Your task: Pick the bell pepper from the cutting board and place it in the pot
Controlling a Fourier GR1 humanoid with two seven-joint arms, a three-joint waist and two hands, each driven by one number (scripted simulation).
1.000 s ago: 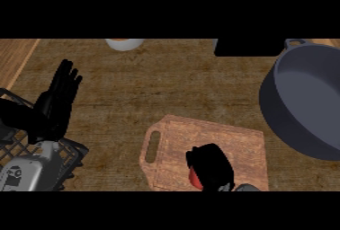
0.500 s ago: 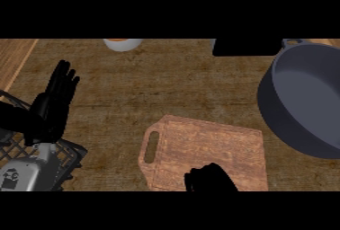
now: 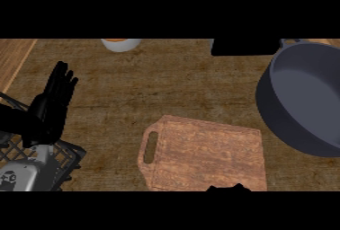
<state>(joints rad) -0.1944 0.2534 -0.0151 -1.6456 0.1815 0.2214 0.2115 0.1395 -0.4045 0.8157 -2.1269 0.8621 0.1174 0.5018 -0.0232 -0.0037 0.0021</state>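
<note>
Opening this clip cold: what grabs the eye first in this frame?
The big dark grey pot at the right edge dominates, with the wooden cutting board lying to its left at lower centre, handle slot toward the left. At the far left, the left hand rests open, fingers up, above a black wire basket.

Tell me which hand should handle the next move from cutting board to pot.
Right. The right hand shows at the cutting board's near edge, on the pot's side; the left hand rests open far left.
</note>
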